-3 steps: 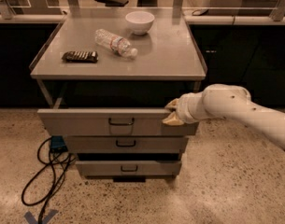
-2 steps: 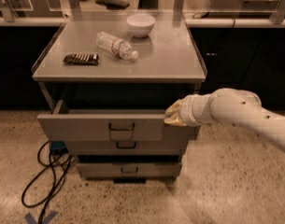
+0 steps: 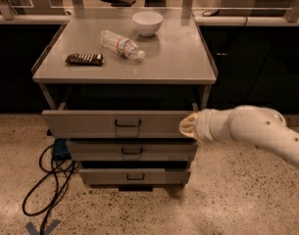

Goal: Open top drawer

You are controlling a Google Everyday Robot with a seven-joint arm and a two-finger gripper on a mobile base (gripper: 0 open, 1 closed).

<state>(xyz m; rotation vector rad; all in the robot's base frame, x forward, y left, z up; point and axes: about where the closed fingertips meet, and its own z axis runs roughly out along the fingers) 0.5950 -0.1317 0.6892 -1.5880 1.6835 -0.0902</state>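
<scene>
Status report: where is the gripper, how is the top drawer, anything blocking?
Gripper at right end of top drawer front. Drawer partly out. Floor cable left, not blocking.

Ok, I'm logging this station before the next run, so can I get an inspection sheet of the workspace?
Surface: grey cabinet top, three loose items on it.
Job's things: top drawer partly pulled out, dark gap behind its front.
Clutter: white bowl, bottle on its side, dark flat packet.
Grippers: gripper at the top drawer's right end.
Cables: black cables looped on the floor, left of the cabinet.
Surroundings: counter behind.
</scene>
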